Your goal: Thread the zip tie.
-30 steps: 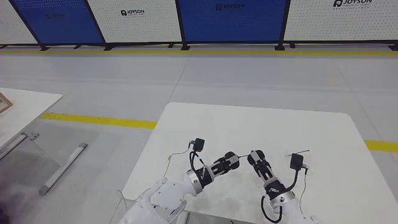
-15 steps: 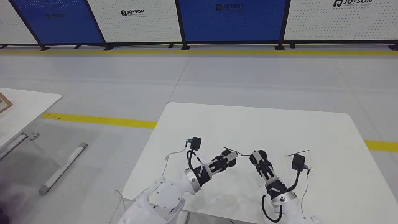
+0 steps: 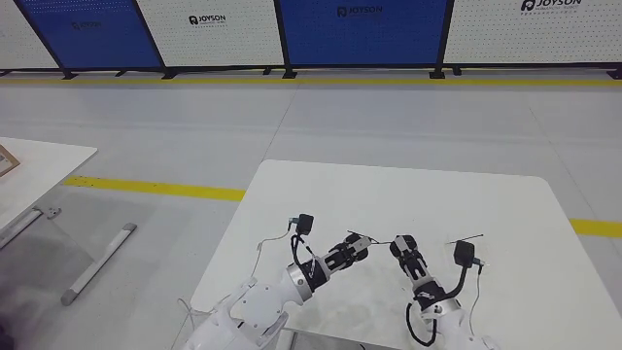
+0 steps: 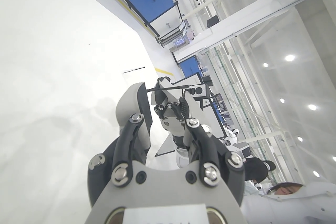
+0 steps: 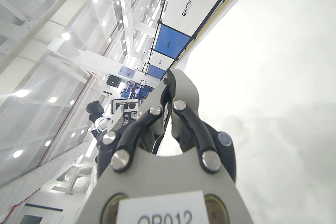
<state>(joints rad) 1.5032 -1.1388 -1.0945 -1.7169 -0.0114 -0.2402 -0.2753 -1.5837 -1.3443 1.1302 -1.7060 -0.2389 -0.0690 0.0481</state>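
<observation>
The right end effector (image 5: pixel 168 74) hovers above the near part of the white tabletop (image 3: pixel 408 190); its two fingers are pressed together at their tips, and in the left wrist view a thin black zip tie (image 4: pixel 170 88) crosses those tips, so it seems pinched there, though the right wrist view does not show the strap itself; the zip tie runs roughly level from the right end effector toward the other arm, clear of the tabletop.

Facing the right end effector, just beside it, is the left end effector (image 3: pixel 357 245); its fingers stand moderately apart with nothing clamped between them; the free end of the zip tie reaches into that gap and lies against, or very close to, the dark ribbed pad (image 4: pixel 145 107) of one finger; whether it touches cannot be told.

A second black tie (image 4: pixel 134 69) lies flat on the tabletop, on the far side of the right end effector from the left end effector, near it but apart from both arms.
</observation>
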